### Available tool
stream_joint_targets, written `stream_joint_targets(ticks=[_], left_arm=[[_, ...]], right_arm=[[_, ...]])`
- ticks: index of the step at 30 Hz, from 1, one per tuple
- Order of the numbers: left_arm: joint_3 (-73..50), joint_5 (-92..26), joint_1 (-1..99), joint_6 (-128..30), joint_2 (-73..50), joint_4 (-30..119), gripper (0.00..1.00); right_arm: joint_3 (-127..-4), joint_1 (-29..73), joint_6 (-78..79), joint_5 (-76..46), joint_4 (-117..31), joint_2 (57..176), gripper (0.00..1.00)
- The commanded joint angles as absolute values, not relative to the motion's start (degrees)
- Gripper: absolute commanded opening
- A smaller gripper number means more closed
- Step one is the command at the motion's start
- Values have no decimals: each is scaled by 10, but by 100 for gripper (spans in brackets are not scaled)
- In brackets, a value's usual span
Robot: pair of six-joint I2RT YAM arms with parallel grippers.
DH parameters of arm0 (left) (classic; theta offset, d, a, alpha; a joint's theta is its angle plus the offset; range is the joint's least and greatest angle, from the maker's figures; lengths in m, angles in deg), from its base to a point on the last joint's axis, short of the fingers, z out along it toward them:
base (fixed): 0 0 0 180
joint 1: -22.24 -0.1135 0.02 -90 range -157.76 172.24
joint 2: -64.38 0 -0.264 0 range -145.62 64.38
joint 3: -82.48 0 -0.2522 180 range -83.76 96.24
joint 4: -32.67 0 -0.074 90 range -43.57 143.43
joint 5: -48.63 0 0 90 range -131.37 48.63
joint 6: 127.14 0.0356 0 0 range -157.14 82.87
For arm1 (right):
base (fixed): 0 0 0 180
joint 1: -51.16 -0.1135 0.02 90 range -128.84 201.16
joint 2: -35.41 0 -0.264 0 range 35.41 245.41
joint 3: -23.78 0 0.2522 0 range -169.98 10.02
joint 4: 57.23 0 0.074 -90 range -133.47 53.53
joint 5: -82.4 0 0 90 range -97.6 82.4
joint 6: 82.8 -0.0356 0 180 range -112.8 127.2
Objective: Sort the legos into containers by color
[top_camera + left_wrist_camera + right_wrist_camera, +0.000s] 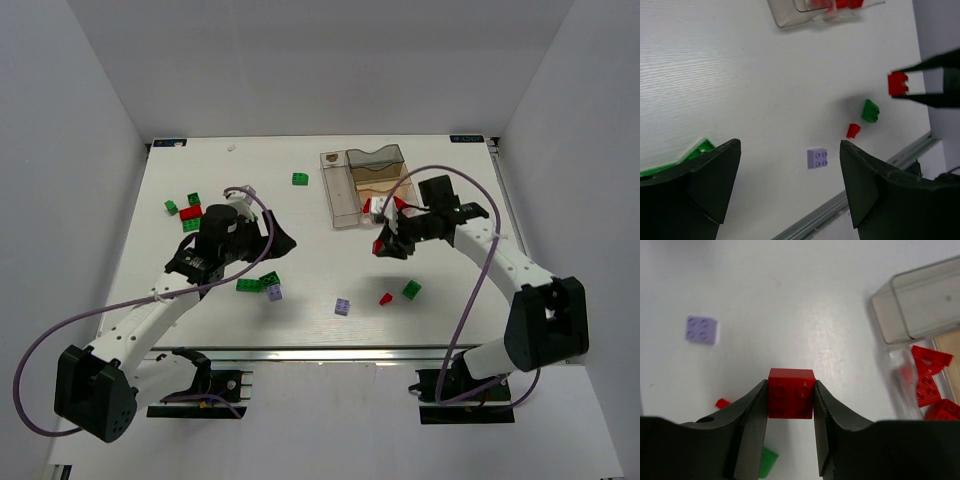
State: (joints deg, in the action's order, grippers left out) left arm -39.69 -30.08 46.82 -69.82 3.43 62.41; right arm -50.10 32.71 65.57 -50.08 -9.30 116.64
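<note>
The right tool [790, 390] is clenched on a red brick [791, 400] held clear of the tabletop [310, 240], just short of the containers [912, 305], whose compartment of red bricks [927, 385] lies ahead to its right, far from the left tool [790, 155], which gapes empty.

Square red lego [791, 392] pinched aloft, studs showing — other reds [927, 385] lie in the clear containers [345, 195]
</note>
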Motion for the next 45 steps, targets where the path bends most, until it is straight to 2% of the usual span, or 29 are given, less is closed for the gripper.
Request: stream_joint_targets(ticks=[1, 15, 20, 23, 26, 27, 30, 34, 39, 45], left_arm=[[-375, -195, 472, -668, 8, 560, 89], [-289, -146, 500, -658, -129, 537, 86], [-253, -142, 540, -640, -192, 546, 84], [-219, -146, 558, -618, -224, 567, 84], [-173, -156, 584, -587, -268, 598, 84], [-162, -167, 598, -579, -289, 606, 84], [-114, -178, 617, -548, -320, 641, 83], [-73, -204, 642, -525, -361, 671, 83], [-78, -208, 659, -525, -364, 658, 83], [-55, -212, 686, -505, -388, 658, 83]], right_arm=[[-551, 330, 432, -448, -224, 1234, 0], [-682, 375, 321, -341, -291, 1374, 1], [-718, 388, 316, -327, -301, 1406, 5], [-750, 391, 313, -321, -288, 1437, 12], [-771, 393, 308, -317, -283, 1460, 23], [-774, 396, 309, -317, -284, 1463, 32], [-790, 396, 307, -316, -278, 1479, 40], [-794, 400, 310, -319, -273, 1482, 46], [-787, 408, 295, -340, -268, 1463, 53], [-788, 421, 294, -396, -248, 1433, 56]])
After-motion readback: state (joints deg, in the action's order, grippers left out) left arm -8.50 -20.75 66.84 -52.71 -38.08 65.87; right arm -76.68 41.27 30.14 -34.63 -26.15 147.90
